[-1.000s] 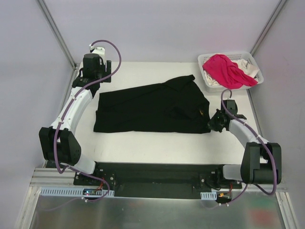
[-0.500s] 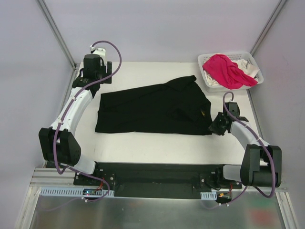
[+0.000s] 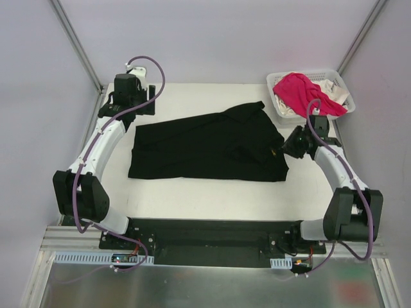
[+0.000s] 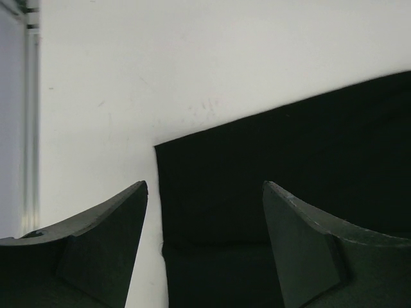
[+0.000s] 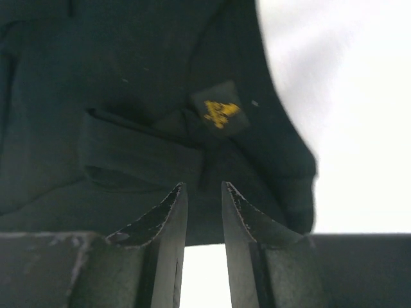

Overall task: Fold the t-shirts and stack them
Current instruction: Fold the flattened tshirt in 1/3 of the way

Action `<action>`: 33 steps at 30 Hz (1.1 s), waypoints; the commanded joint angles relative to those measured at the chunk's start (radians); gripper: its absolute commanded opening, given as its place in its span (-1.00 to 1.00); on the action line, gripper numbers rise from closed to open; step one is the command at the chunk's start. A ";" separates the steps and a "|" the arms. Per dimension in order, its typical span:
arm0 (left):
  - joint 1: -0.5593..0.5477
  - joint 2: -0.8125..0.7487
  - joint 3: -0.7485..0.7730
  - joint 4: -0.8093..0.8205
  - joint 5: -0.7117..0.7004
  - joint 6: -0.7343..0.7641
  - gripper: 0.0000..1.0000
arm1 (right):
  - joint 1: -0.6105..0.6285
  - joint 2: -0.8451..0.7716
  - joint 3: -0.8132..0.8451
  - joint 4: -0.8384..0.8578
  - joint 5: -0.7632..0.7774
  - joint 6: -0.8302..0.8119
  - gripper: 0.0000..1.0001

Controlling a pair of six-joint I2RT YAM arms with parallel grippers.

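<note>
The black shirt [image 3: 205, 144] is lying part-folded under both grippers. The left gripper [image 4: 204, 191] is hovering spread wide and empty over its corner. The right gripper [image 5: 202, 189] is standing slightly parted and empty at its edge. The pink shirt [image 3: 303, 94] and white shirt [image 3: 335, 92] are waiting bunched in the basket [image 3: 277, 78] beyond.

black shirt [image 3: 205, 144], yellow logo [image 5: 220, 112]; pink shirt [image 3: 302, 93]; white lattice basket [image 3: 321, 72]; white table [image 3: 212, 192]

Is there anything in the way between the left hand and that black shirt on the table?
Nothing visible. The left hand hangs open over a corner of the black shirt, with only air between them.
</note>
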 commanded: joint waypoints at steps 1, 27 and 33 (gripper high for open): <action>-0.039 0.057 0.053 -0.063 0.189 -0.043 0.44 | 0.070 0.135 0.155 0.030 -0.126 -0.002 -0.39; -0.138 0.155 0.136 -0.172 0.066 0.036 0.46 | 0.191 0.572 0.435 0.257 -0.347 0.084 -0.41; -0.139 0.142 0.138 -0.170 0.063 0.034 0.46 | 0.194 0.563 0.382 0.288 -0.338 0.096 -0.37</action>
